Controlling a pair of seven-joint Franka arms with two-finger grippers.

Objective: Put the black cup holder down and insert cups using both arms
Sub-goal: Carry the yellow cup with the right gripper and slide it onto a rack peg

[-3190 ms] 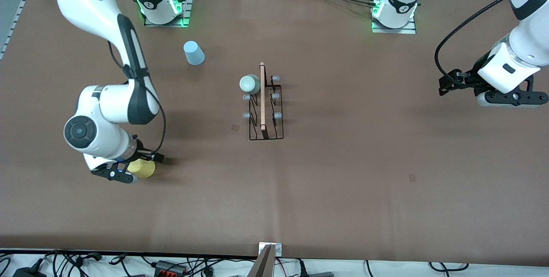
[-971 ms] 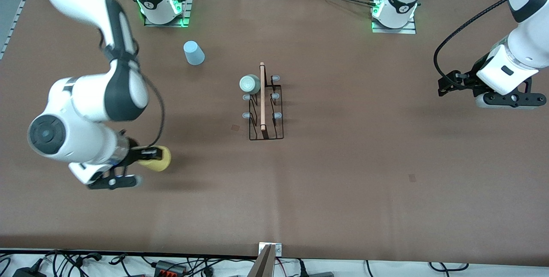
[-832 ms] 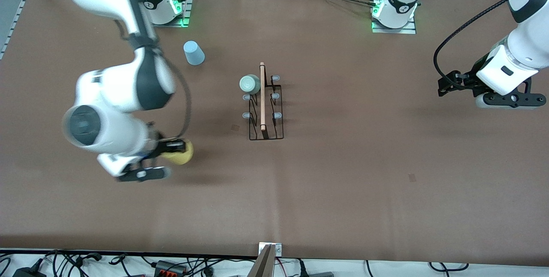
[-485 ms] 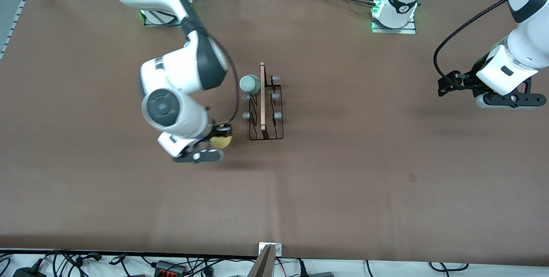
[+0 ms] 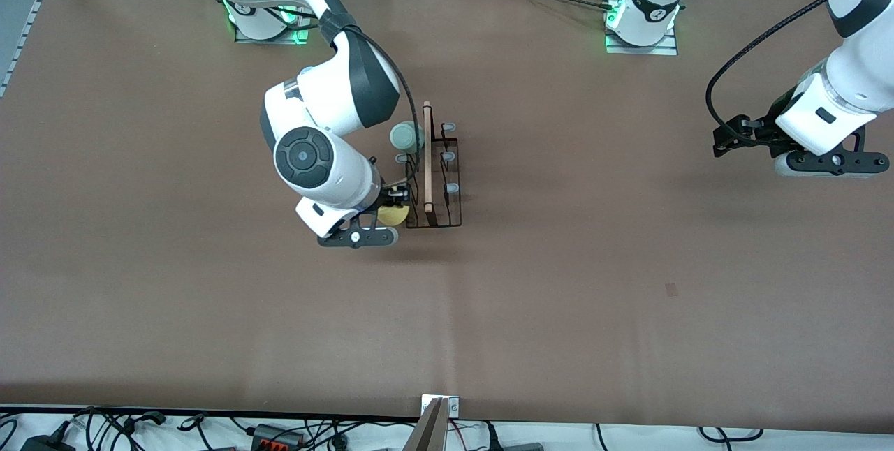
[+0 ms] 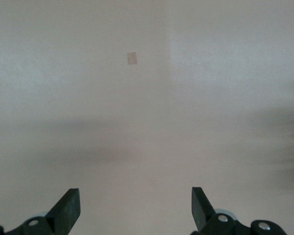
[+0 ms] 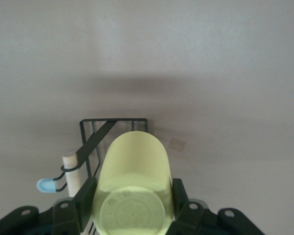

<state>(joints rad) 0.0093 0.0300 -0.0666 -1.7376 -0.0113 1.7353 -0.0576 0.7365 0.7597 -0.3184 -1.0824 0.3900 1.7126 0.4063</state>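
The right gripper (image 5: 388,214) is clenched on the small yellow plastic tumbler (image 5: 392,215), carrying it over the table just beside the thin black wire cup holder with the light wooden rod along its top (image 5: 433,179), at the end of the rack nearer the front camera. What matters for the coming move is that the rack lies from the tumbler toward the left arm's end of the table, and the free grey-tipped peg (image 5: 401,158) on the tumbler's side of the rod sits a little farther from the front camera than the cup. The rod's long axis runs toward and away from that camera, with pegs branching off either side. In the right wrist view the yellow tumbler (image 7: 134,183) lies along the fingers, flat base toward the wrist and open mouth pointing outward. A pale mint green tumbler (image 5: 405,136) already caps the peg farthest from the camera. The left gripper (image 5: 824,156) waits with fingers spread and empty over the left arm's end of the table; the right arm is clearly the nearer
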